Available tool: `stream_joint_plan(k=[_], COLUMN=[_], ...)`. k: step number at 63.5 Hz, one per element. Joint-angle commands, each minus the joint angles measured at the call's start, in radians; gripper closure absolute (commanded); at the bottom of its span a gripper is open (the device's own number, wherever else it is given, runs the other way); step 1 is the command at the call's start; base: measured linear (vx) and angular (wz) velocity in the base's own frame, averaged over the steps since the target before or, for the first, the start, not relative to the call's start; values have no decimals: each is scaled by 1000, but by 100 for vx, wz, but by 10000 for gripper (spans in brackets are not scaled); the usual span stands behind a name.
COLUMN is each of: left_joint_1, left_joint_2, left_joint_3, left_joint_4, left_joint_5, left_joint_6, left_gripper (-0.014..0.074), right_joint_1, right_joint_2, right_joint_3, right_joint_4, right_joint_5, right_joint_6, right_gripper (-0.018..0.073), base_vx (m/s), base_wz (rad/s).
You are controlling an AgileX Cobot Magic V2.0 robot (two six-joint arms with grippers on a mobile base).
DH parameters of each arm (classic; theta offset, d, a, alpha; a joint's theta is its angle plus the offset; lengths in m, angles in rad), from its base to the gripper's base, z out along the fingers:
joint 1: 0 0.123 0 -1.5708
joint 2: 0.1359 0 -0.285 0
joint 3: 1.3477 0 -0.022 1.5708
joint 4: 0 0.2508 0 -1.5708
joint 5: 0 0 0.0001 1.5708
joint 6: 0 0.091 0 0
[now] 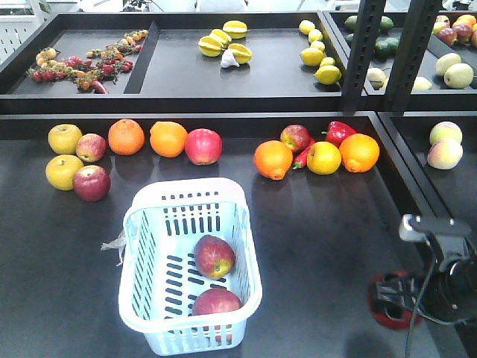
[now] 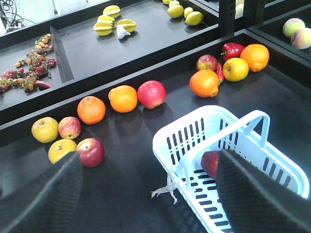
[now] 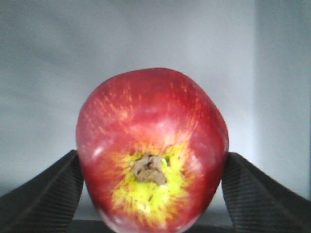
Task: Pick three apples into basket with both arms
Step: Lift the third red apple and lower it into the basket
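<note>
Red apples are the subject. One apple (image 3: pixel 151 153) fills the right wrist view, gripped between the two ribbed black fingers (image 3: pixel 43 194) of the right gripper (image 3: pixel 151 189), which press against both its sides; its stem end faces the camera, with a brown stub in a yellow-green starburst that fades into fine yellowish streaks on the glossy red skin, against a plain grey background. Two more apples lie in the pale blue-white slotted basket (image 1: pixel 149 216) in the near middle of the black table: one apple (image 1: pixel 215 256) at the centre, another (image 1: pixel 216 302) nearer, against the near wall. The basket's flat handle (image 2: pixel 228 131) stands raised. A similar red apple (image 1: pixel 92 183) rests at the far left, touching a yellow apple (image 1: pixel 64 171). The left gripper (image 2: pixel 146 194) hovers well short of the basket, its fingers (image 2: pixel 43 199) spread wide with nothing between them.
</note>
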Motion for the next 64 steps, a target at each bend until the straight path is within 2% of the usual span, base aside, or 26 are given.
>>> stream_joint_plan(k=[1, 9, 17, 25, 31, 44, 53, 64], left_joint_1=[2, 2, 2, 2, 2, 2, 2, 2], left_joint_2=[1, 1, 1, 1, 1, 1, 1, 1], left_joint_3=[-30, -30, -30, -30, -30, -30, -30, -30], left_joint_4=[1, 1, 1, 1, 1, 1, 1, 1], left_joint_5=[-63, -63, -63, -63, -63, -63, -63, -63], left_joint_6=[-8, -8, -8, -8, -8, -8, -8, -8], left_gripper=[56, 56, 56, 56, 56, 56, 56, 56], right_joint_1=[84, 238, 375, 489, 543, 590, 591, 591], right_joint_2=[-146, -259, -274, -205, -121, 98, 240, 323], right_joint_3=[-19, -20, -41, -117, -185, -352, -471, -539], right_joint_4=[96, 196, 259, 267, 265, 266, 266, 266], right_joint_5=[-7, -70, -153, -172, -198, -214, -176, -118], right_joint_6=[-43, -55, -69, -78, -95, -146, -162, -167], right_gripper=[242, 242, 241, 235, 227, 179, 87, -41], base_vx=[0, 0, 0, 0, 0, 0, 0, 0], base_wz=[0, 0, 0, 0, 0, 0, 0, 0])
